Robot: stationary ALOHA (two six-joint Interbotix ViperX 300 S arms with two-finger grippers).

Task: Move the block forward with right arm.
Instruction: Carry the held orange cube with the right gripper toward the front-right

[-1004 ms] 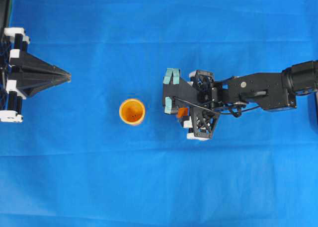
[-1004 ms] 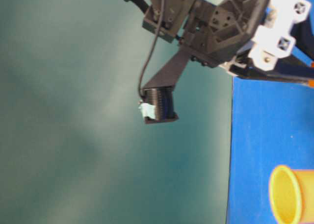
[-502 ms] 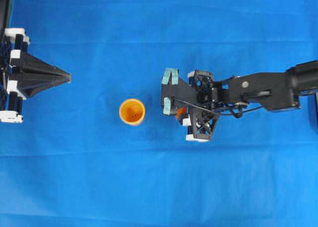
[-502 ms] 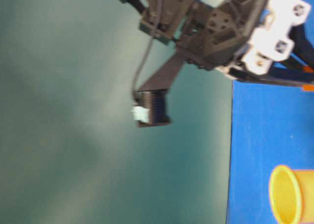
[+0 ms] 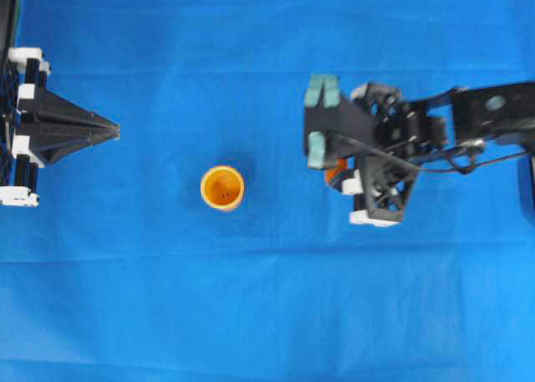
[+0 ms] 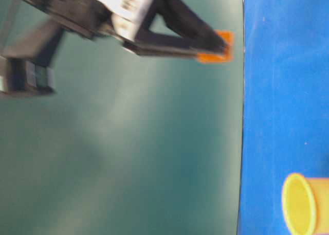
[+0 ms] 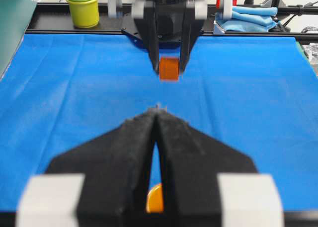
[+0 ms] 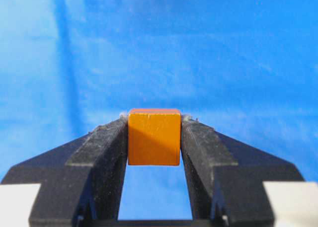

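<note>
Right gripper clamped on the orange block, lifted clear of the blue cloth. Left gripper pressed shut, holding nothing. Orange cup between them.

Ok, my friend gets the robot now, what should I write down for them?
Right gripper: shut on the block, lifted off the blue cloth.
Left gripper: shut, holding nothing, parked at the left edge.
Orange cup: standing mid-cloth, untouched.
Done: block grabbed and raised.
Left: carry the block forward, set it down, let go.
</note>
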